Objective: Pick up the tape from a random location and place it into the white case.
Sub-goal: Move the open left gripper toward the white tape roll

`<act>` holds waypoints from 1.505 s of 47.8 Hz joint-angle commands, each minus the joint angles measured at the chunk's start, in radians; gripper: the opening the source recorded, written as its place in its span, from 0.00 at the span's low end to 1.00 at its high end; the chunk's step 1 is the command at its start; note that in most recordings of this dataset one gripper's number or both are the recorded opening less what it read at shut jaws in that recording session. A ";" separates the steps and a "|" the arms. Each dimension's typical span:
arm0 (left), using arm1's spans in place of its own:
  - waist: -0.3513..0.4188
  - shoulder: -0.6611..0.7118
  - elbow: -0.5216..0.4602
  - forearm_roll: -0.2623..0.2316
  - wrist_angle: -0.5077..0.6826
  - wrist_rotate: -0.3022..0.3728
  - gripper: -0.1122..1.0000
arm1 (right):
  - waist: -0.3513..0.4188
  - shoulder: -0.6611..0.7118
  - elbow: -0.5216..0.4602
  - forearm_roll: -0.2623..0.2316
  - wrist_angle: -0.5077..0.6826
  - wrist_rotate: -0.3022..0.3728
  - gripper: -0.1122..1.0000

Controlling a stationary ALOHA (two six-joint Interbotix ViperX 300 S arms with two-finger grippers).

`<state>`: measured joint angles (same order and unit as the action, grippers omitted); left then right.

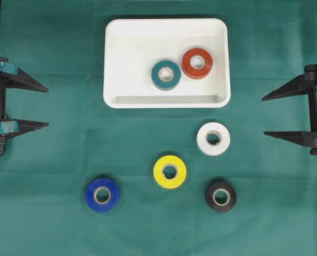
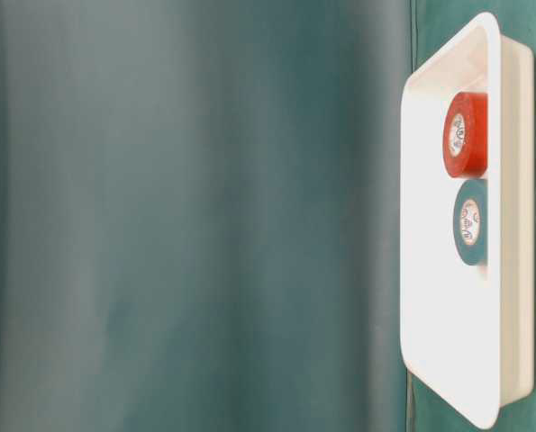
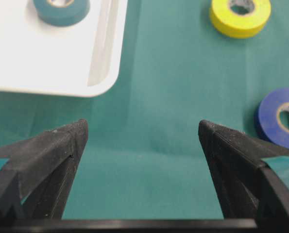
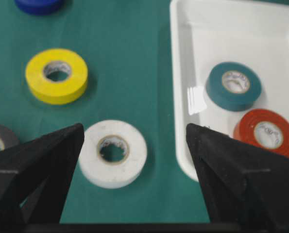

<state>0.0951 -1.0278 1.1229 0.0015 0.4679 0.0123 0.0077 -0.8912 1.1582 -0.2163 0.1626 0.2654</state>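
White case: holds teal roll and red roll, side by side. On green cloth below it: white roll, yellow roll, blue roll, black roll. Left gripper: spread, empty. Right gripper: spread, empty.

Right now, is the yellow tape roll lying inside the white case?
No, the yellow tape roll lies on the green cloth outside the white case, which holds only the teal roll and red roll.
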 commanded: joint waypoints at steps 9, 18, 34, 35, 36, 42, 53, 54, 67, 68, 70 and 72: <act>0.000 0.005 -0.008 -0.002 -0.006 0.002 0.97 | -0.012 -0.002 0.002 0.015 -0.028 0.002 0.87; 0.000 0.005 -0.008 -0.002 -0.006 0.000 0.97 | -0.012 -0.017 -0.002 0.015 -0.025 0.002 0.87; -0.110 0.005 -0.008 -0.009 -0.020 -0.028 0.97 | -0.014 -0.023 -0.003 0.015 -0.025 0.002 0.87; -0.118 0.006 -0.008 -0.009 -0.020 -0.034 0.97 | -0.012 -0.023 -0.003 0.015 -0.025 0.002 0.87; -0.127 0.005 -0.008 -0.008 -0.020 -0.038 0.97 | -0.014 -0.023 -0.003 0.015 -0.025 0.000 0.87; -0.163 0.006 -0.008 -0.009 -0.018 -0.055 0.97 | -0.014 -0.023 -0.005 0.015 -0.026 0.000 0.87; -0.164 0.015 -0.006 -0.008 -0.034 -0.055 0.97 | -0.012 -0.023 -0.005 0.015 -0.028 0.000 0.87; -0.164 0.017 -0.006 -0.009 -0.038 -0.055 0.97 | -0.014 -0.023 -0.005 0.015 -0.028 0.000 0.87; -0.172 0.103 -0.017 -0.009 -0.195 -0.054 0.97 | -0.012 -0.021 -0.005 0.015 -0.028 0.000 0.87; -0.172 0.120 -0.020 -0.008 -0.213 -0.054 0.97 | -0.012 -0.023 -0.005 0.015 -0.028 0.000 0.87; -0.172 0.144 -0.026 -0.008 -0.235 -0.054 0.97 | -0.014 -0.021 -0.006 0.015 -0.028 0.000 0.87; -0.172 0.178 -0.035 -0.009 -0.264 -0.054 0.97 | -0.014 -0.021 -0.006 0.015 -0.028 0.000 0.87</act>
<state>-0.0721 -0.8974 1.1244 -0.0061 0.2500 -0.0430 -0.0031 -0.9173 1.1735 -0.2025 0.1457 0.2654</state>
